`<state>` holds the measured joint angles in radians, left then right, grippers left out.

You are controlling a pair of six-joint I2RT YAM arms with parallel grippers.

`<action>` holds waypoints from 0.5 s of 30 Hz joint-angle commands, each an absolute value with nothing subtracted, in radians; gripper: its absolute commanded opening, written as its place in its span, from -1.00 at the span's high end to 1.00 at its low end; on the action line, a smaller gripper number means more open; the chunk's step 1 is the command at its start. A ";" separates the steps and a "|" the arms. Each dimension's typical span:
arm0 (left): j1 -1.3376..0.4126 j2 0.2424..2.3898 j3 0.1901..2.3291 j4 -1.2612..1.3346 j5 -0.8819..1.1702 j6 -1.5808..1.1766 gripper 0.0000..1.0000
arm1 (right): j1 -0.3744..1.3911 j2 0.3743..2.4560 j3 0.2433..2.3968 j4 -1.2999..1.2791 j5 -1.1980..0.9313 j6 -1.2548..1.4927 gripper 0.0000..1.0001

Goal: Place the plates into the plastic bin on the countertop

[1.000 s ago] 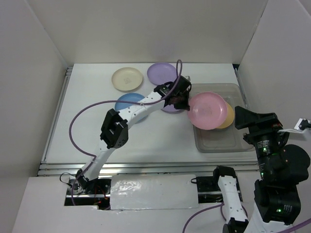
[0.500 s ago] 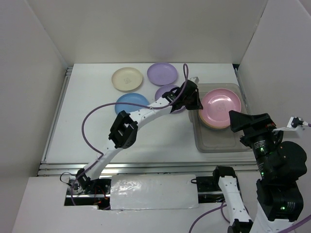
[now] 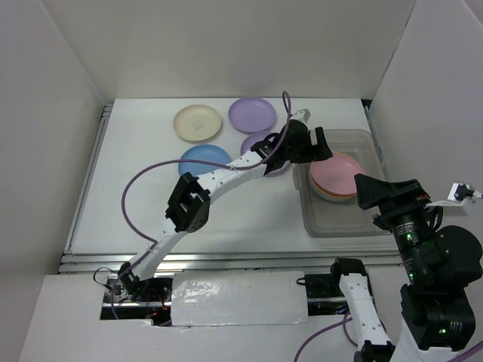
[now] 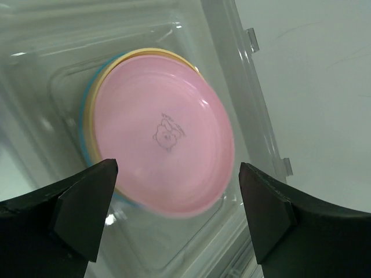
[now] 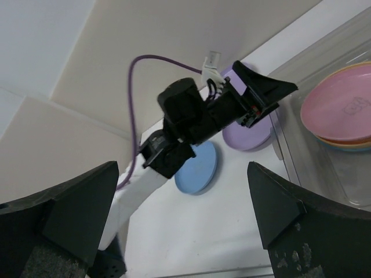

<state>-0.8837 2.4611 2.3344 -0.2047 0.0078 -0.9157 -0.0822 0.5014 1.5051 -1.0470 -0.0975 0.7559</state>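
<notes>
A pink plate [image 3: 336, 175] [image 4: 162, 133] lies flat in the plastic bin [image 3: 339, 226] [image 4: 243, 87], on top of a yellow-orange plate [image 4: 151, 53] and a blue-rimmed one [image 4: 87, 116]. My left gripper [image 3: 311, 143] [image 4: 177, 174] hovers over the bin's left side, open, with nothing between its fingers. On the countertop [image 3: 249, 211] lie a cream plate [image 3: 198, 122], a lilac plate [image 3: 252, 114], a second lilac plate [image 3: 260, 143] [image 5: 249, 130] partly under the left arm, and a blue plate [image 3: 202, 160] [image 5: 197, 168]. My right gripper [image 3: 370, 188] [image 5: 184, 174] is open and empty, raised near the bin's right front.
White walls enclose the countertop on three sides. A metal rail [image 3: 226, 260] runs along its near edge. The left arm's purple cable [image 3: 151, 170] loops over the left half of the surface.
My left gripper carried the pink plate over the bin, set it flat on the stack and opened. The right arm has barely shifted.
</notes>
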 commanded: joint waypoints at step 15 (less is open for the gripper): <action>-0.428 1.521 1.394 -0.672 -0.382 -1.039 -0.99 | 0.070 0.647 1.022 -0.615 -0.263 0.759 -0.99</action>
